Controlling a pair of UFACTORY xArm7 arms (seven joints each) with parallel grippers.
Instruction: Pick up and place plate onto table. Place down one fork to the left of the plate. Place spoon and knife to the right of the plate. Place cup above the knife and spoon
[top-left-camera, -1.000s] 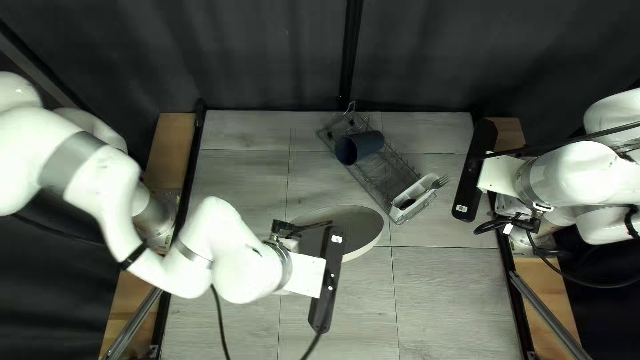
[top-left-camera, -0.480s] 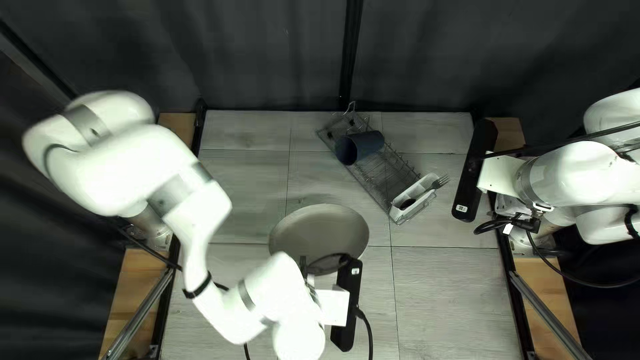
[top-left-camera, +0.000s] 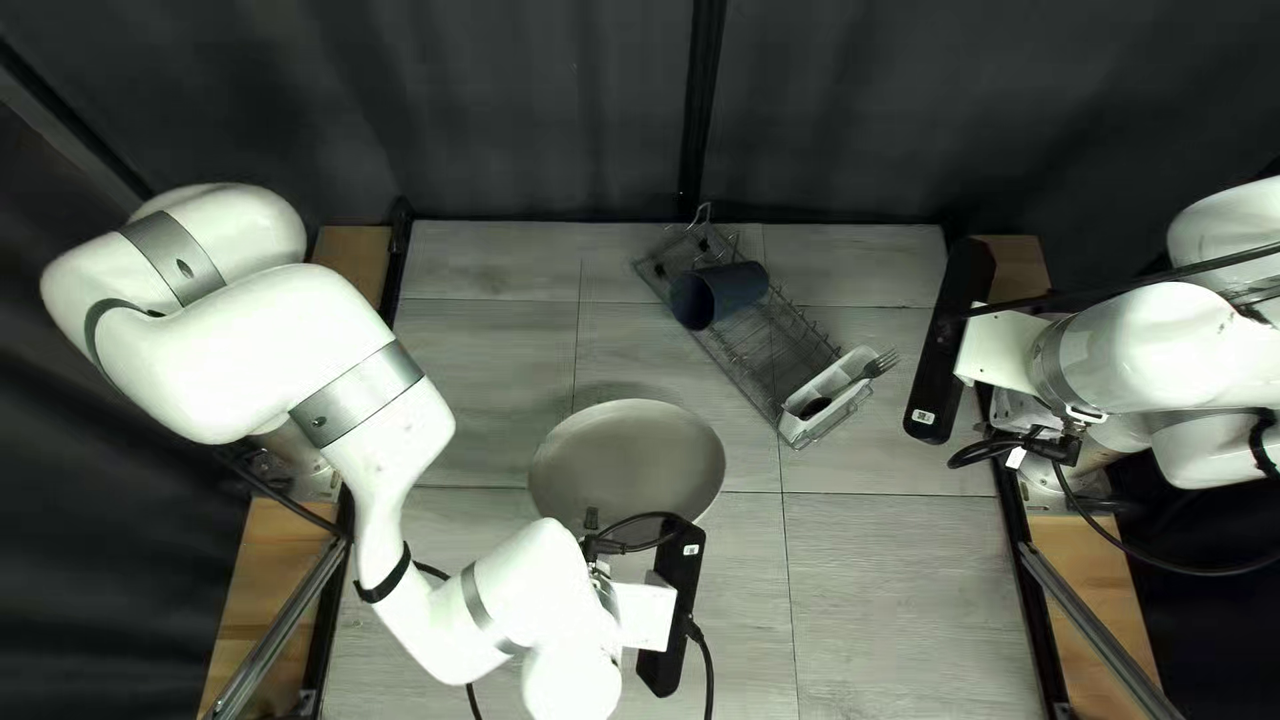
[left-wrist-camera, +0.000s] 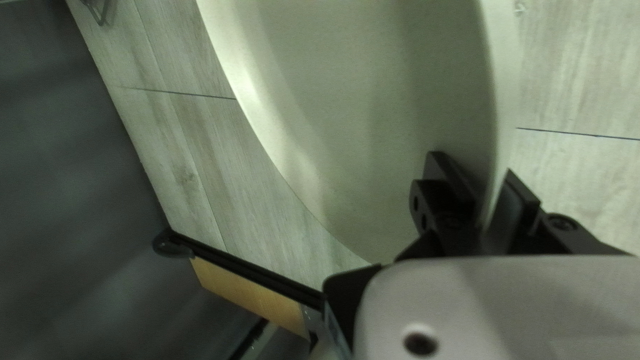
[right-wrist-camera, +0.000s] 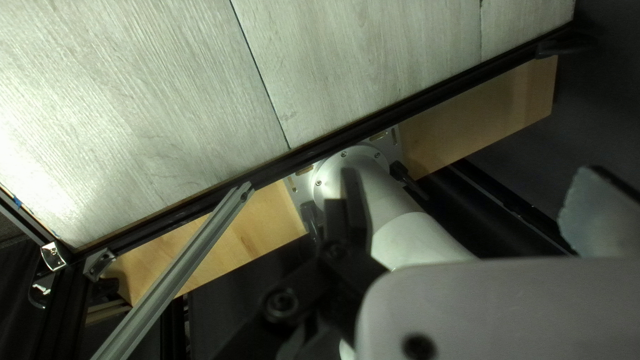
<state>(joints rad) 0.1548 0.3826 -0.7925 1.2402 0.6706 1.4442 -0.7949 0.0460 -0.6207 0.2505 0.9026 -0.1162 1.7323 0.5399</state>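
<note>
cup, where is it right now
In the top left view, the dark cup lies on its side on the wire rack, above center and slightly right, beyond the white cutlery holder.

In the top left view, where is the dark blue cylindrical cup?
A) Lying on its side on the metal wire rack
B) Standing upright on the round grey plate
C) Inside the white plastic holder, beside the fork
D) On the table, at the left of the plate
A: the dark blue cylindrical cup lies on the metal wire rack, with its open mouth facing the left of the top left view.
</note>
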